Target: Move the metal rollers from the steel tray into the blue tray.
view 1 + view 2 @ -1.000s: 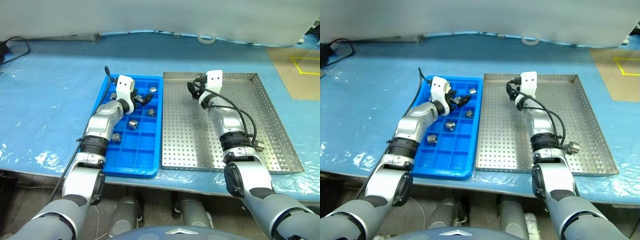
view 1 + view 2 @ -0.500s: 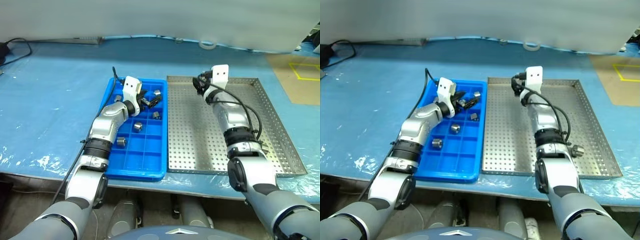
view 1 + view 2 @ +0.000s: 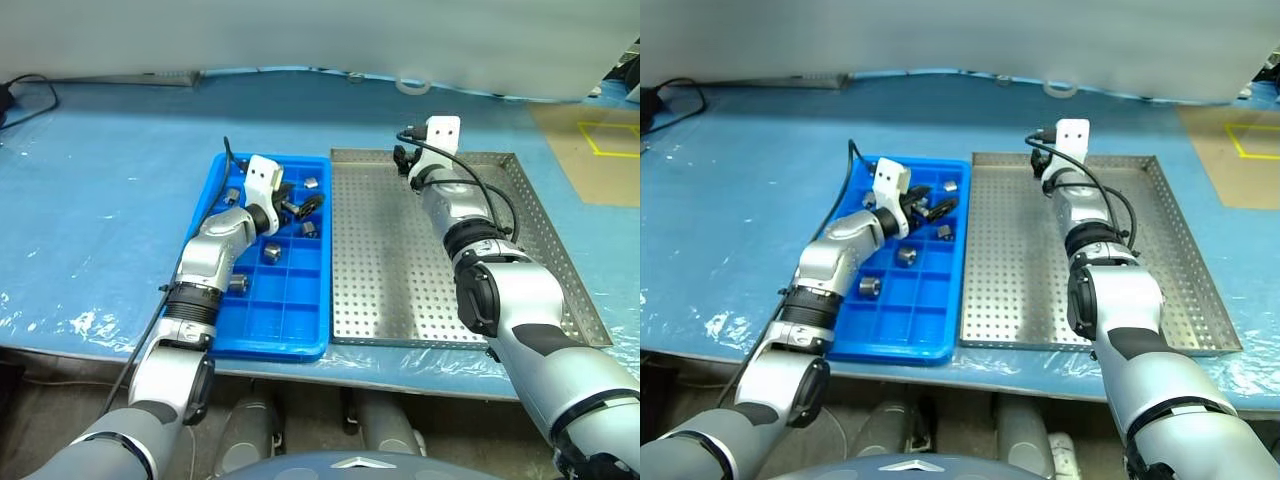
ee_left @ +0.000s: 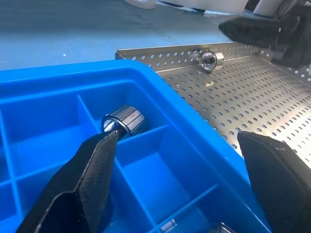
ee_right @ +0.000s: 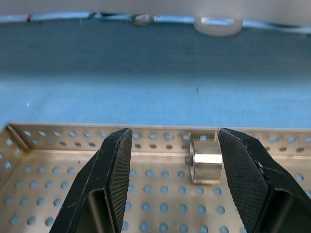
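since a second ago the right arm has stretched out further, so the right gripper [image 3: 408,166] now sits at the far rim of the steel tray [image 3: 540,262] instead of a bit inside it; the left gripper [image 3: 300,207] has shifted somewhat to the right, it's over the far end of the blue tray [image 3: 300,330]. from the head views: the blue tray lies just left of the steel tray on the blue-sheeted counter [image 3: 100,200], their long edges touching or nearly so. several metal rollers [image 3: 271,253] sit in separate blue tray compartments, a few near the far end around the left gripper and one [image 3: 238,284] closer to the robot on the left side. most of the steel tray's perforated floor is bare. left wrist view: left gripper's fingers [image 4: 82,179] are spread wide with nothing between them, one roller [image 4: 124,121] lying in a compartment just past one finger, and another roller [image 4: 210,60] out on the steel tray near its far rim. right wrist view: right gripper's fingers [image 5: 109,179] are apart, not pinching anything, and that lone roller [image 5: 205,161] lies on its side on the tray floor close to the far wall, beyond the fingertips and nearer one finger than the other.
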Tool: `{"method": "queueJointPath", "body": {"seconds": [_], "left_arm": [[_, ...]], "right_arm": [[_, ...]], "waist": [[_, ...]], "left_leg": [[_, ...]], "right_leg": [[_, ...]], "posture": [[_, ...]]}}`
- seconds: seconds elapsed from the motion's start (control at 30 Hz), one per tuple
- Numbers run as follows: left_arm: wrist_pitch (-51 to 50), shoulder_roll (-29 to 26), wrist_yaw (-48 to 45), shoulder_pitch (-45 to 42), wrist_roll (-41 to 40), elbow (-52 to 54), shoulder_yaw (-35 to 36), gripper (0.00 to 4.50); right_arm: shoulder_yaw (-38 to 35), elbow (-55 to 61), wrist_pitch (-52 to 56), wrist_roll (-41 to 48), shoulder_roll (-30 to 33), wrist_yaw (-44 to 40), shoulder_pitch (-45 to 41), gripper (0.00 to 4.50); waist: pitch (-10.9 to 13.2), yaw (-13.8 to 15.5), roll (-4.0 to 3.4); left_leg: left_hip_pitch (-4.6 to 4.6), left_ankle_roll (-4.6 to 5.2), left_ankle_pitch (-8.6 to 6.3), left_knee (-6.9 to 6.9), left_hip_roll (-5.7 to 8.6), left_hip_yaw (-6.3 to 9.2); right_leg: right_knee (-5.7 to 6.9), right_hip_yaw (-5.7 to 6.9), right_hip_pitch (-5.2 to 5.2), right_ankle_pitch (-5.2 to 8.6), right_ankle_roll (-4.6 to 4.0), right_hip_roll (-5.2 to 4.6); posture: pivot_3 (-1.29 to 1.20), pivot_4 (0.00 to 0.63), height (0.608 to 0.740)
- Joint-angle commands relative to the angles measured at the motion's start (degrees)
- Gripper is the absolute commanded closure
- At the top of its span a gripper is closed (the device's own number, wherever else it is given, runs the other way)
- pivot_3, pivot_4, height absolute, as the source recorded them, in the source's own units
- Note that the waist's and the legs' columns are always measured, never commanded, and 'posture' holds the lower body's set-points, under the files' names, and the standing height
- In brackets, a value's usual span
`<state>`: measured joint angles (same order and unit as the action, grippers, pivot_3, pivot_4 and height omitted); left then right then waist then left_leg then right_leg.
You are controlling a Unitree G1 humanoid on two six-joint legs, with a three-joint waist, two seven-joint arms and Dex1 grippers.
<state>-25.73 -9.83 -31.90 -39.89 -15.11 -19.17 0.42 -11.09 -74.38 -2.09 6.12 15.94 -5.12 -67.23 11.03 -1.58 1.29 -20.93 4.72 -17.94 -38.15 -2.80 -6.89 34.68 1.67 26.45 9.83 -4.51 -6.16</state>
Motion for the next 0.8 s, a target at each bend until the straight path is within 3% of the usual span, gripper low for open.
{"method": "queueJointPath", "body": {"seconds": [0.03,0.63,0.8], "left_arm": [[-0.51,-0.22,0.45,0.66,-0.48,3.58,0.20,0.33],[-3.55,-0.63,1.95,2.50,-0.72,8.06,0.14,0.33],[-4.81,-1.14,0.93,3.64,-2.77,11.22,1.10,0.33]], "right_arm": [[0.14,-0.24,-1.21,-1.65,0.02,1.41,-1.29,1.61],[-0.67,-2.16,-0.50,-5.16,-1.79,6.88,-0.03,1.61],[-0.79,-0.23,-1.40,-4.68,-0.19,2.80,-0.33,1.61]], "waist": [[0.00,0.12,0.00],[0.00,0.83,0.00],[0.00,0.84,0.00]], "left_leg": [[-0.11,0.00,0.02,0.00,0.00,0.00],[-0.33,-0.06,0.12,0.00,-0.06,-0.01],[-0.35,-0.06,0.12,0.00,-0.06,-0.01]], "right_leg": [[0.03,0.03,0.12,0.00,0.00,0.00],[0.07,0.11,0.42,0.00,0.00,0.00],[0.07,0.13,0.44,0.00,0.00,0.00]], "posture": [[-0.09,0.150,0.740],[-0.04,0.150,0.740],[-0.04,0.150,0.740]]}}
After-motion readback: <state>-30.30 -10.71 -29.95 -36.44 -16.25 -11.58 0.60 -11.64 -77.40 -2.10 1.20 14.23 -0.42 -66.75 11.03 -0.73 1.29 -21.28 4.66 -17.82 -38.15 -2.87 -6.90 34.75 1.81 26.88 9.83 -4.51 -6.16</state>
